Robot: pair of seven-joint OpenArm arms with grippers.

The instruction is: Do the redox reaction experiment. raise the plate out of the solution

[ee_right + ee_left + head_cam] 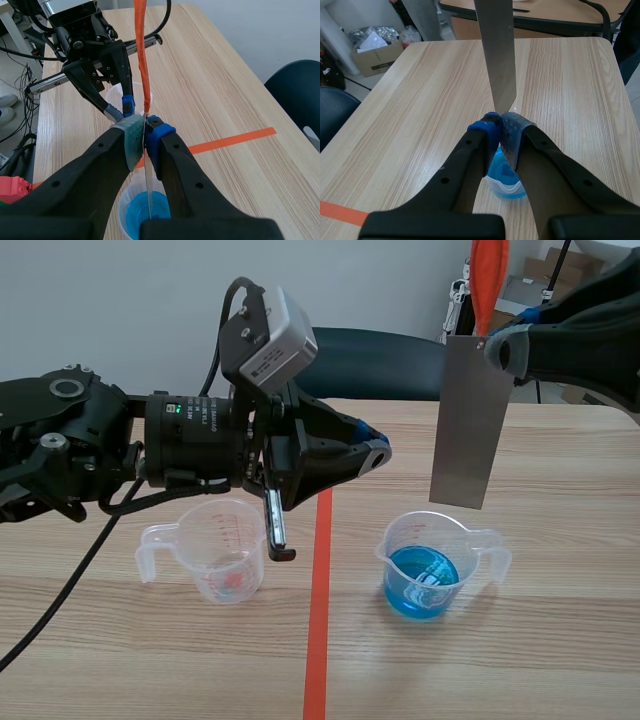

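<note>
Two black robot arms work over a wooden table (560, 640). The right gripper (500, 345) is closed on the top edge of a flat grey metal plate (468, 425). The plate hangs upright directly above a clear plastic beaker (405, 538) partly filled with blue solution (422, 585). The plate's lower edge sits just above the beaker's rim, so it looks clear of the liquid and the lift seems done or nearly done. The left gripper (378, 450) hovers beside the plate with its blue pads pressed together on nothing. Below the left arm stands a second clear measuring beaker (215, 540), which looks empty, on the other side of an orange-red tape line from the blue one. The plate looks thin, stiff and smooth, probably light. Wet metal may be slippery, and it could swing or drip if moved quickly. The dry top edge, where it is held now, seems the best place to grip, keeping the pads away from the wetted lower part. The second beaker carries red graduation marks. Small white labels sit on the left arm and its grey wrist camera (275, 335). None of this writing is legible.
</note>
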